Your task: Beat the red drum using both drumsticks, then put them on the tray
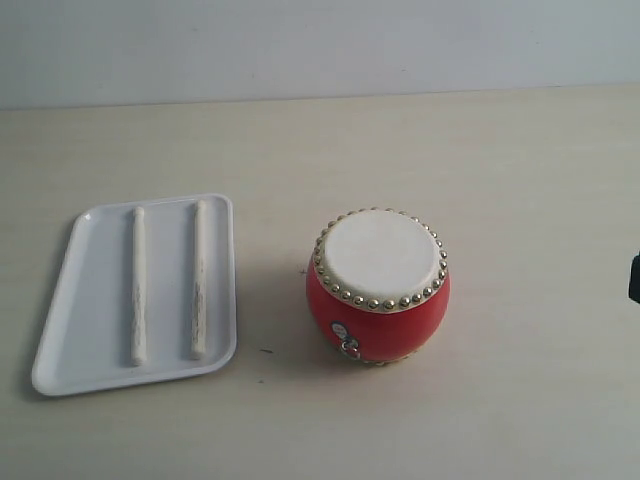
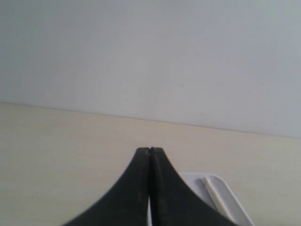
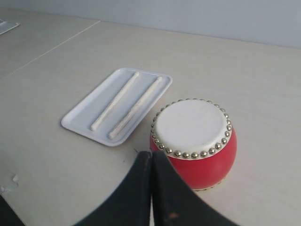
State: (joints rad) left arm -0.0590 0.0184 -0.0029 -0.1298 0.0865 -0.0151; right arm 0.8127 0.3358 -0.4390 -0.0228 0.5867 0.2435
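Note:
The red drum [image 1: 379,287] with its cream skin and gold studs stands upright on the table, right of the white tray [image 1: 85,345]. Both drumsticks [image 1: 138,285] [image 1: 199,280] lie side by side in the tray, parallel to its long sides. My left gripper [image 2: 150,149] is shut and empty, with a corner of the tray [image 2: 233,197] and one drumstick [image 2: 212,194] just behind it. My right gripper [image 3: 152,152] is shut and empty too, held back from the drum [image 3: 197,141], with the tray [image 3: 77,117] and drumsticks [image 3: 117,99] beyond. Neither gripper shows clearly in the exterior view.
A pale wooden table [image 1: 500,150] runs back to a plain grey wall [image 1: 320,40]. A dark bit of the right arm [image 1: 634,277] pokes in at the exterior view's right edge.

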